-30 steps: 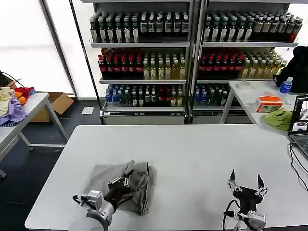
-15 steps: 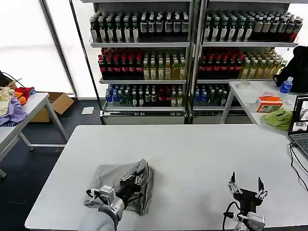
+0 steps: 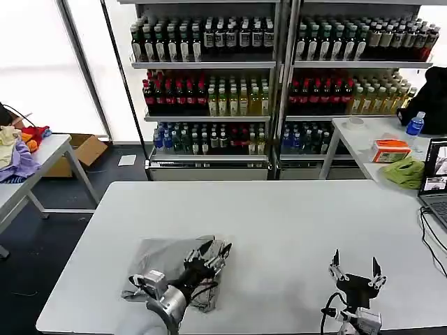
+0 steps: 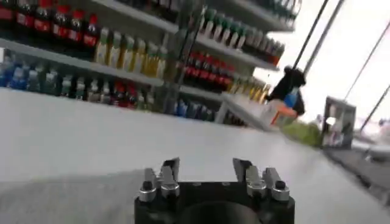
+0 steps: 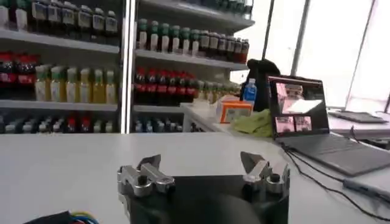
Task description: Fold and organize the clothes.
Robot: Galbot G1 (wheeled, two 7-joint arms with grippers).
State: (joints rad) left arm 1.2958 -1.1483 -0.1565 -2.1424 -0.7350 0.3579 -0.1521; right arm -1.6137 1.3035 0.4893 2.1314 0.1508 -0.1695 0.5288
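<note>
We have the grey shirt [image 3: 167, 269] lying mostly flat near the worktop's [image 3: 279, 223] front-left edge, left gripper [image 3: 213, 252] over its right side with jaws spread and empty, right gripper [image 3: 356, 276] parked wide open; it looks light, limp and slippery, so we'd pinch a hem or corner.

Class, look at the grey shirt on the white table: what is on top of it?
The left gripper, fingers open, sits over the grey shirt at its right edge. The arm covers part of the fabric, so what lies beneath cannot be seen. The shirt rests on the white table.
</note>
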